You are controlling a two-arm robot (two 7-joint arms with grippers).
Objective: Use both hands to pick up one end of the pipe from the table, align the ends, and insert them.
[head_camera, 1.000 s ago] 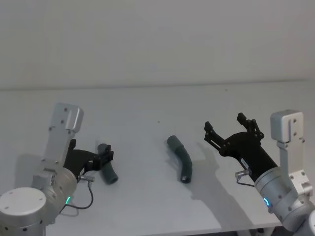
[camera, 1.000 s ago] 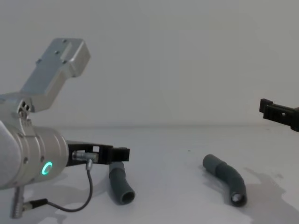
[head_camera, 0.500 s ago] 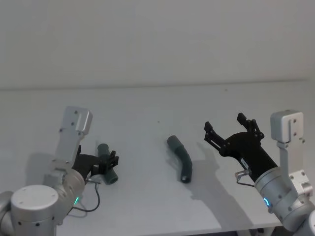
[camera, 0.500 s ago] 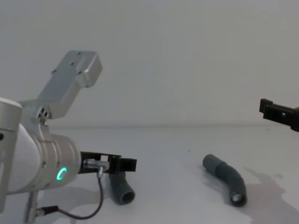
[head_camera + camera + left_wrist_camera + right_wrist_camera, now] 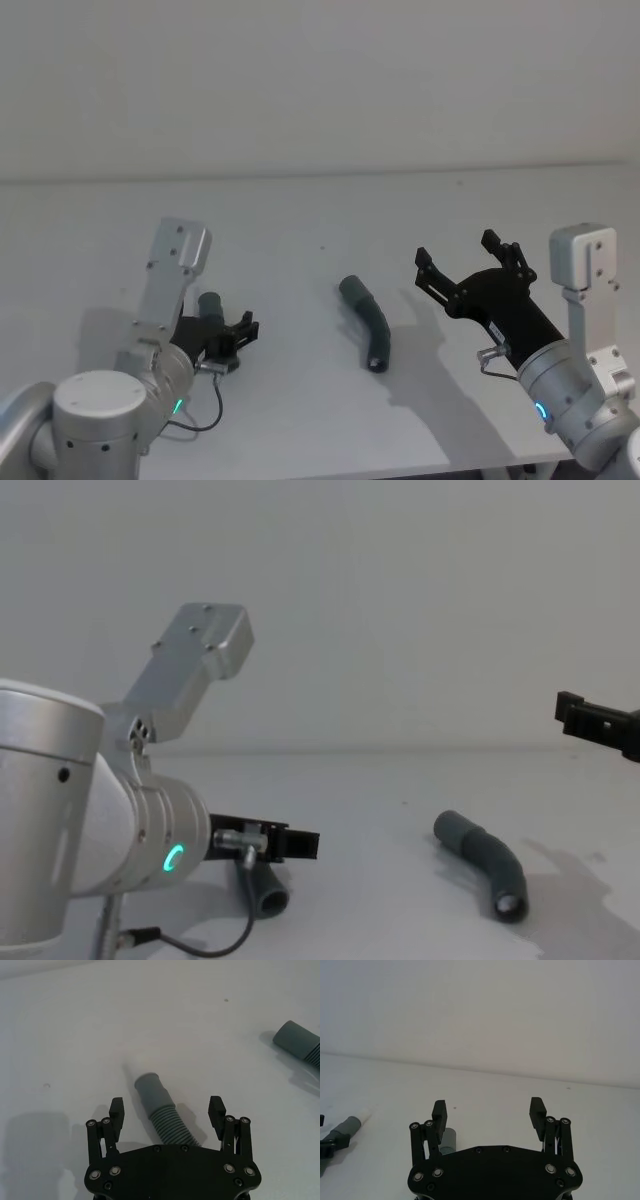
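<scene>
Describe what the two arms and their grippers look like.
Both arms are silver cylinders, each with a silver boxy bracket. The left wrist bears a green-lit ring and a looping thin black cable; the right wrist a blue-lit ring. The left gripper and right gripper are black, two-fingered, with silver screw heads.

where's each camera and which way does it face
Head: high, looking down on the table; left gripper and right gripper show.
Chest: low, looking across the table; left wrist looms large.
Left wrist: behind the open left gripper, facing the left pipe piece.
Right wrist: behind the open right gripper, facing the wall.
Shared: both wrist views show that piece.
</scene>
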